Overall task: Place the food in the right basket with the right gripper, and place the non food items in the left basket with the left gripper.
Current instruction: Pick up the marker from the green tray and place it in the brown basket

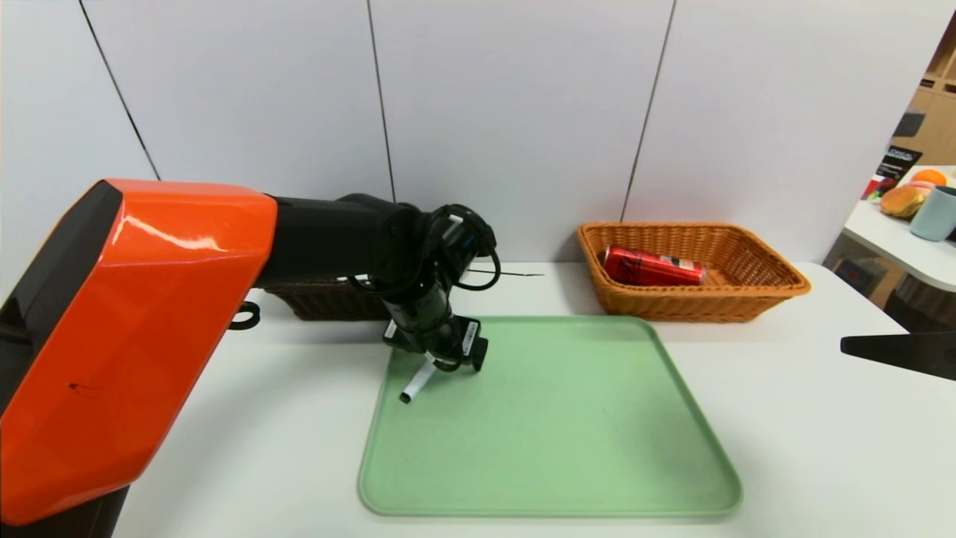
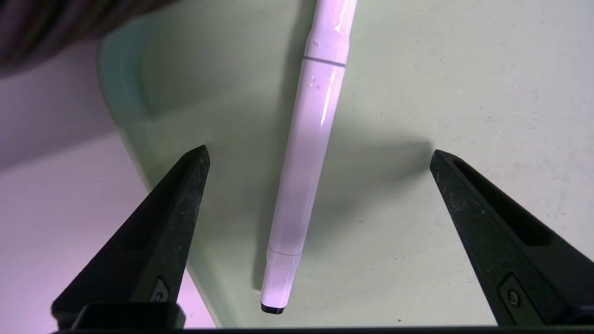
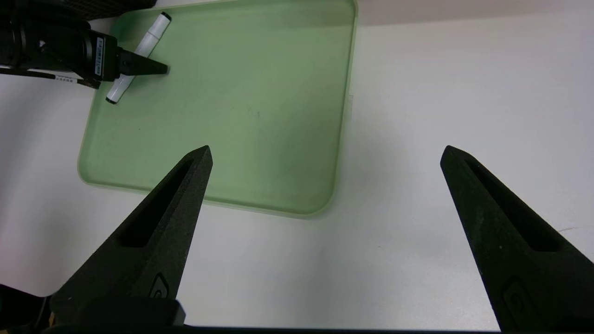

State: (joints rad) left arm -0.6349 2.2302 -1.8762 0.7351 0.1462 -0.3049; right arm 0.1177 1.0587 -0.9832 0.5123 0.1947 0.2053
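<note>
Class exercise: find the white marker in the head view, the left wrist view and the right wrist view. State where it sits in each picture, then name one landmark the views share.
Head view: white marker left of centre, at the green tray's far-left part, under the left gripper.
Left wrist view: marker runs down the middle, between the open fingers.
Right wrist view: marker in the upper-left corner.
Shared landmark: the green tray.

Pale green tray (image 1: 567,448) on white table (image 1: 821,448), grey panelled wall (image 1: 523,112)
</note>
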